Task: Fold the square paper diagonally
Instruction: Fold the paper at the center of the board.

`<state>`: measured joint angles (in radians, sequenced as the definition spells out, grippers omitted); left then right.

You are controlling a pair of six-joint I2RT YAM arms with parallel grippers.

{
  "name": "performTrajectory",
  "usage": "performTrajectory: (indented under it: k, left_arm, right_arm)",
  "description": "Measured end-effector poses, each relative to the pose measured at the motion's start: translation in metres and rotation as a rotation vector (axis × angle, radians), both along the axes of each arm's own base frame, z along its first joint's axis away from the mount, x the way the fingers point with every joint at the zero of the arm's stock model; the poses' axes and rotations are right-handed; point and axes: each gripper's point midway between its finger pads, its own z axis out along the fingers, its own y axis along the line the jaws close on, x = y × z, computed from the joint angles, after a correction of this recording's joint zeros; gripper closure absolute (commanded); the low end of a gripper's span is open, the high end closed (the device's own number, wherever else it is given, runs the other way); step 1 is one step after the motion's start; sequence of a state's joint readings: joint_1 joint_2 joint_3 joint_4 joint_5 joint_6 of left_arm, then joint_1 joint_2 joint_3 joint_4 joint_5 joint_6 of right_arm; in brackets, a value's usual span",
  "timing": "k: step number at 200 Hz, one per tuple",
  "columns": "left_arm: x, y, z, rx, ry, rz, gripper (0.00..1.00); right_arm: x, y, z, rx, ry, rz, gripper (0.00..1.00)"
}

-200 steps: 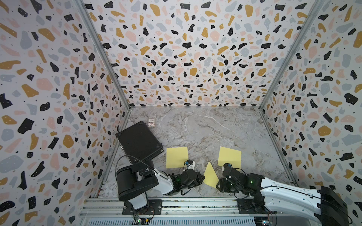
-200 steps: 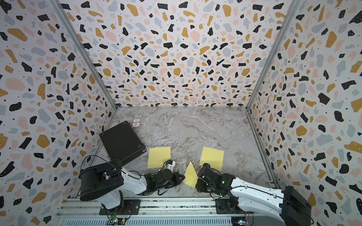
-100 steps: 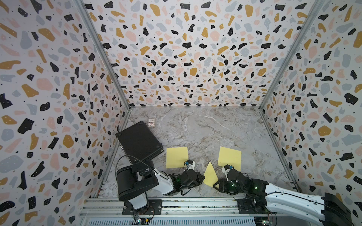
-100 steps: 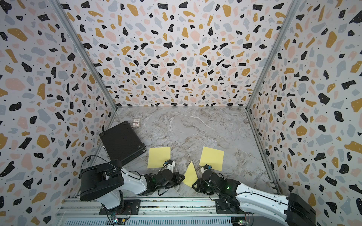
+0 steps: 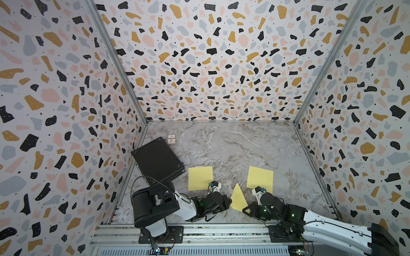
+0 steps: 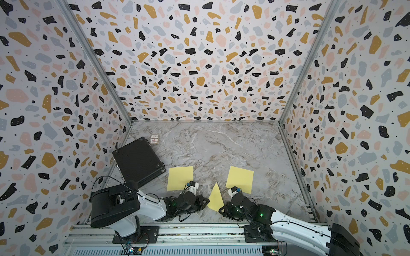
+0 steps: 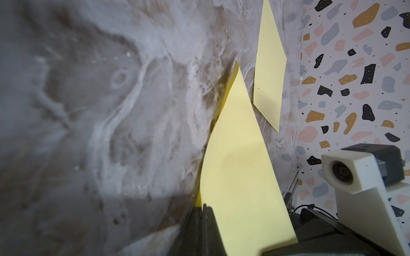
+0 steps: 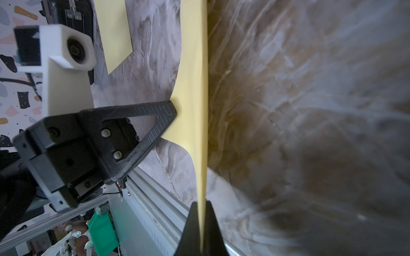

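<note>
In both top views, the yellow paper (image 5: 238,199) (image 6: 215,198) shows as a narrow triangle, held off the table between my two grippers near the front rail. My left gripper (image 5: 228,202) (image 7: 203,210) is shut on one of its lower edges. My right gripper (image 5: 246,209) (image 8: 202,212) is shut on the opposite corner, where the sheet (image 8: 195,88) runs edge-on between the jaws. In the left wrist view the paper (image 7: 239,166) curves upward, with a second layer peeking out along one edge. The left gripper's fingers (image 8: 164,117) show pressed on the sheet in the right wrist view.
Two more yellow squares lie flat on the marble table, one behind the left gripper (image 5: 200,181) and one behind the right gripper (image 5: 260,180). A black case (image 5: 158,163) sits against the left wall, and a small card (image 5: 172,139) lies behind it. The metal rail (image 5: 199,230) borders the front.
My right gripper has shifted in toward the paper's near corner and closed on it. The left gripper has kept its hold without moving.
</note>
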<state>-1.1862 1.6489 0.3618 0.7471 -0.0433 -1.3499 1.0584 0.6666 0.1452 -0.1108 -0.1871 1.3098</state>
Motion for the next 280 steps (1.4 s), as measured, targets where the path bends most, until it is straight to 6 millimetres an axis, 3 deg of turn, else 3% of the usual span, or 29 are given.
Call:
performTrajectory:
  k: [30,43,57,122,177,254,280]
  left_arm:
    - [0.0,0.0,0.0,0.0,0.0,0.0,1.0]
    - [0.0,0.0,0.0,0.0,0.0,0.0,1.0]
    - [0.0,0.0,0.0,0.0,0.0,0.0,1.0]
    - [0.0,0.0,0.0,-0.001,-0.001,0.0,1.0]
    - [0.0,0.0,0.0,-0.002,-0.001,0.0,1.0]
    - [0.0,0.0,0.0,-0.002,-0.001,0.0,1.0]
    - [0.0,0.0,0.0,-0.002,-0.001,0.0,1.0]
  right_arm:
    - [0.0,0.0,0.0,-0.007,-0.002,0.004,1.0]
    - [0.0,-0.001,0.0,-0.019,-0.006,0.01,0.78]
    - [0.0,-0.002,0.001,-0.033,-0.014,0.019,0.68]
    - [0.007,-0.005,-0.006,-0.112,-0.037,0.069,0.7]
    - [0.012,0.0,0.002,-0.088,-0.053,0.107,0.53]
    - [0.025,-0.001,0.008,-0.056,-0.051,0.104,0.54]
    - [0.03,-0.002,0.015,-0.054,-0.064,0.112,0.51]
